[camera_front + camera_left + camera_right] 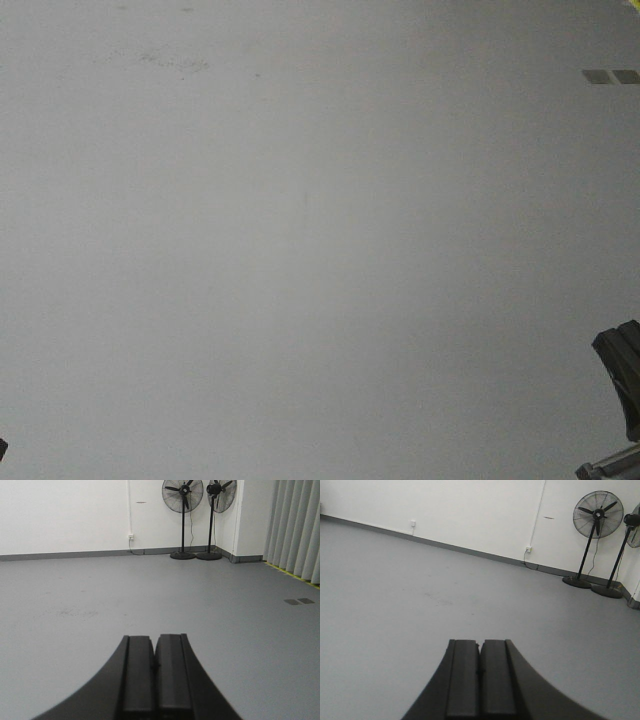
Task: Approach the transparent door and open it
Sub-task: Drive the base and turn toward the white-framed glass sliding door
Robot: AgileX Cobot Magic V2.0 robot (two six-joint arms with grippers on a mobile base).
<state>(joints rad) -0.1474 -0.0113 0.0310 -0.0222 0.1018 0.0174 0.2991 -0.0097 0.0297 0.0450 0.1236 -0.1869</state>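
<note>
The transparent door is out of view in all three views. My left gripper (155, 637) is shut, its two black pads pressed together with nothing between them, pointing over bare grey floor. My right gripper (480, 641) is likewise shut and holds nothing. In the front view only grey floor shows, with a dark part of the right arm (622, 375) at the lower right corner.
Two black pedestal fans (183, 520) (215, 517) stand against the white wall (65, 515) ahead; both fans (592, 540) also appear in the right wrist view. Grey pleated curtains (297, 527) hang at the right. Two small floor plates (299, 601) lie near them. Wall sockets (528, 549) sit low on the wall.
</note>
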